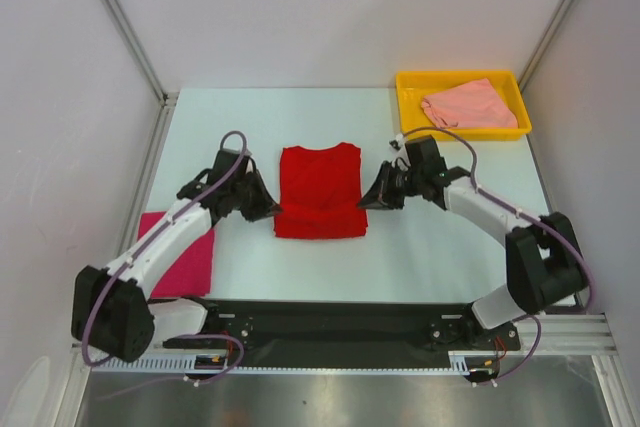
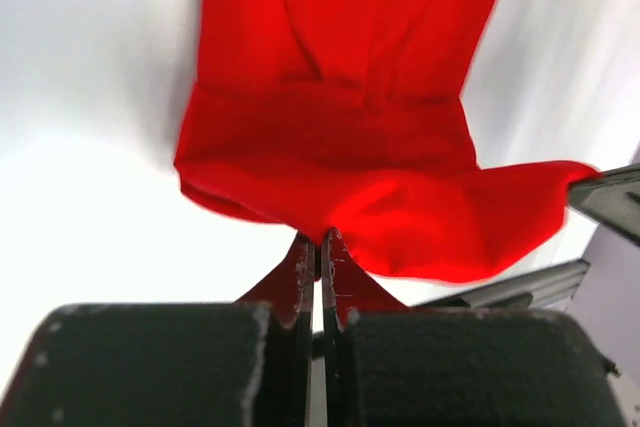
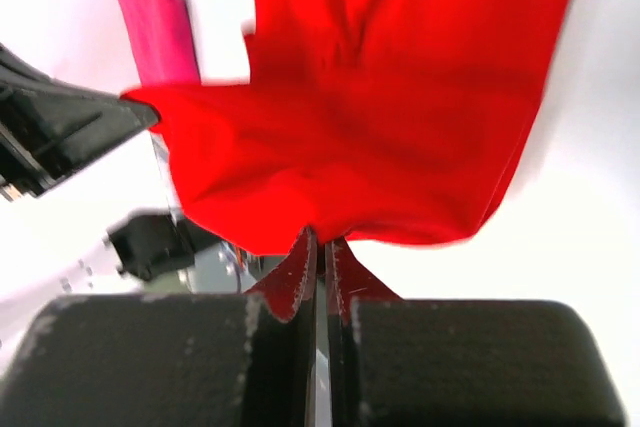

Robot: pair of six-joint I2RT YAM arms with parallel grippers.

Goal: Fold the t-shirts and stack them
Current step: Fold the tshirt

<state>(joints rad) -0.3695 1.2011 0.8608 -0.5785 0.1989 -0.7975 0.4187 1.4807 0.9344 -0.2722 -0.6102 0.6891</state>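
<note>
The red t-shirt (image 1: pixel 318 187) lies partly folded at mid-table, stretched between both arms. The left gripper (image 2: pixel 320 247) and right gripper (image 3: pixel 320 247) each pinch one of its near corners, jaws clamped on the cloth.

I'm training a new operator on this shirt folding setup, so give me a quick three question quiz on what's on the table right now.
1. True or false: the pale pink shirt lies in the yellow tray.
2. Fill in: the magenta shirt lies on the ___ arm's side of the table.
3. Which shirt are the left fingers and the right fingers both pinching?
A. the red shirt
B. the magenta shirt
C. the pale pink shirt

Key: 1 true; 2 left; 3 A.
</note>
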